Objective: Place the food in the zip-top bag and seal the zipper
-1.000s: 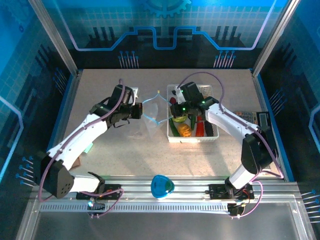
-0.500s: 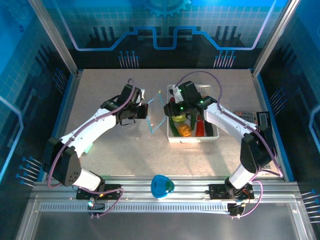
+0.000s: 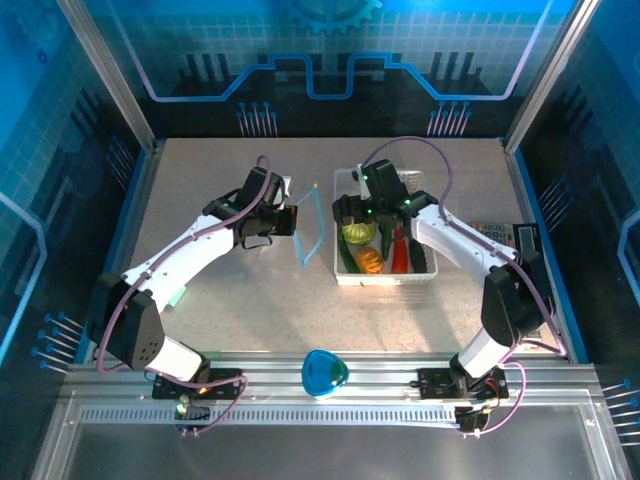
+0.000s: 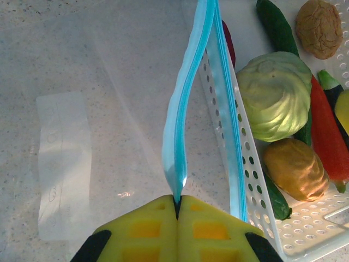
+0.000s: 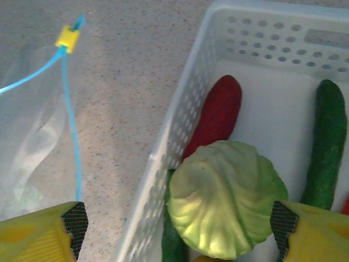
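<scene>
Clear plastic is the weak point. The zip-top bag (image 3: 300, 228) stands slack at the centre of the top view, held by the middle of one lip of its mouth alone. I judge it could sag or fold shut if that pinch slips or something brushes it.

The white basket (image 3: 385, 281), just right of centre, crowds the bag. In the left wrist view one lip of the zipper (image 4: 182, 109) runs along the perforated wall. A finger coming down outside that wall could catch the rim and drag the basket into the bag.

The cabbage (image 5: 223, 199) is broad and the two blue lips part only into a narrow slit, so it would likely jam or push the mouth closed. The cucumbers, the red chili and the orange and tan pieces all lie in the basket too.

The left arm reaches from the lower left diagonally to the centre. The left gripper (image 4: 177, 204) is clamped on the middle of the zipper's left lip, with its yellow pads pressed together.

The right arm bends up from the lower right and over the basket. The right gripper (image 5: 177, 234) is spread wide above the cabbage and holds nothing. One of its fingers (image 5: 43, 234) sits outside the basket wall, above the table.
</scene>
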`<state>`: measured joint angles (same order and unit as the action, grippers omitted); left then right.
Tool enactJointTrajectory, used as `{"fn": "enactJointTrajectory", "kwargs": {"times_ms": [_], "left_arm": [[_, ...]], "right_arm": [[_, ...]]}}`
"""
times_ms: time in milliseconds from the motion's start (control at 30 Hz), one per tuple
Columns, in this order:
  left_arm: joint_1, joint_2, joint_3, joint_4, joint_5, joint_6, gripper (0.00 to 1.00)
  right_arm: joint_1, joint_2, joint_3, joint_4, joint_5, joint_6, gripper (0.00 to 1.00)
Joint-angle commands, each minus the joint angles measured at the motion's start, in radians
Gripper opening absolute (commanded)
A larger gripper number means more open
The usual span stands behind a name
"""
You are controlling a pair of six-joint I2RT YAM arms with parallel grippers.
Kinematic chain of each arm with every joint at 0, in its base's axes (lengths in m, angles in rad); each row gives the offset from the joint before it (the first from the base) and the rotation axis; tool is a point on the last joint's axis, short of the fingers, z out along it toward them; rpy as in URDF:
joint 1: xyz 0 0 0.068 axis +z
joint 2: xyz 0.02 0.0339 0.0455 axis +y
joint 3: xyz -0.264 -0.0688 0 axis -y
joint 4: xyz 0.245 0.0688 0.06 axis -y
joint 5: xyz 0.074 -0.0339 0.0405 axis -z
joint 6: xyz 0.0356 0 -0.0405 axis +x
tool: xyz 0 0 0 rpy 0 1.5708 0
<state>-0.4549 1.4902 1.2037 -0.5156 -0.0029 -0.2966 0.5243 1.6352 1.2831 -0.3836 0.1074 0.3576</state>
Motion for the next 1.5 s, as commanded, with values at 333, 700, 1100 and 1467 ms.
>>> {"fn": "enactJointTrajectory", "kwargs": {"times_ms": [333, 700, 1100, 1467], "left_arm": [[-0.006, -0.013, 0.027, 0.011, 0.022, 0.019, 0.0], [-0.003, -0.009, 0.02, 0.017, 0.023, 0.023, 0.0], [0.002, -0.012, 0.014, 0.019, 0.023, 0.025, 0.0], [0.003, -0.012, 0.021, 0.011, 0.027, 0.027, 0.0]], "right_arm": [[-0.03, 0.163, 0.025, -0.004, 0.025, 0.02, 1.0], [-0.039, 0.24, 0.034, -0.007, 0.022, 0.034, 1.0], [-0.061, 0.284, 0.036, -0.007, -0.006, 0.043, 0.98], [-0.084, 0.161, -0.036, 0.048, 0.0, 0.042, 0.67]]}}
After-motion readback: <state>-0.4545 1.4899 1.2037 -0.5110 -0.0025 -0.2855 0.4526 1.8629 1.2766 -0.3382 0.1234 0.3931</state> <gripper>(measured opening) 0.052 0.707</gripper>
